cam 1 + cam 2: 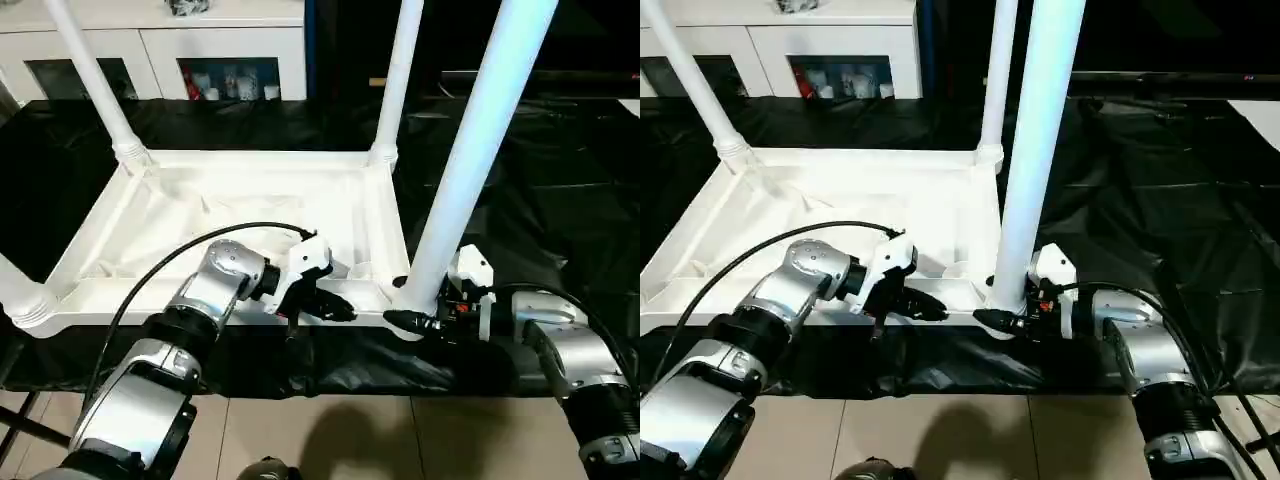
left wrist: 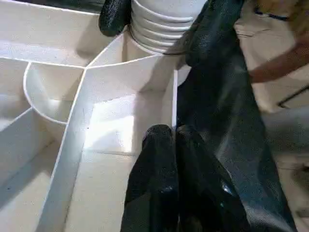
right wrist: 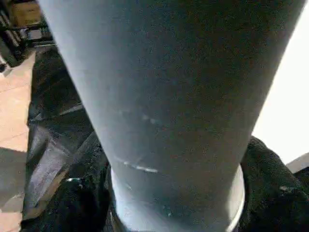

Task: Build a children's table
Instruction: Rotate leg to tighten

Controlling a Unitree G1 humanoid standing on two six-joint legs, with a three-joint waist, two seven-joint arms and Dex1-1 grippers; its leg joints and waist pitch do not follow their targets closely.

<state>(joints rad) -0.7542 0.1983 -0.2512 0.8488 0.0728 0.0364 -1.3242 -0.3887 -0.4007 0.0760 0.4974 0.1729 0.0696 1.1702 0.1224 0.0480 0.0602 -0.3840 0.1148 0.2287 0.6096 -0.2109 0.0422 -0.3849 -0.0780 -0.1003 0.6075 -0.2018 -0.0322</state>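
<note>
A: Head view?
B: The table top (image 1: pixel 250 215) lies upside down on black sheeting (image 1: pixel 560 200), legs standing in its corner sockets. The left gripper (image 1: pixel 335 308), fingers closed, holds the thin wall of the top's near rim. The right gripper (image 1: pixel 405 320) clasps the near-right leg (image 1: pixel 470 170) at its base.
A: Left wrist?
B: Closed fingers (image 2: pixel 159 159) over the ribbed underside (image 2: pixel 72 121), the leg's ridged foot beyond.
A: Right wrist?
B: Black fingers (image 3: pixel 270 193) on either side of the leg (image 3: pixel 169 96).
</note>
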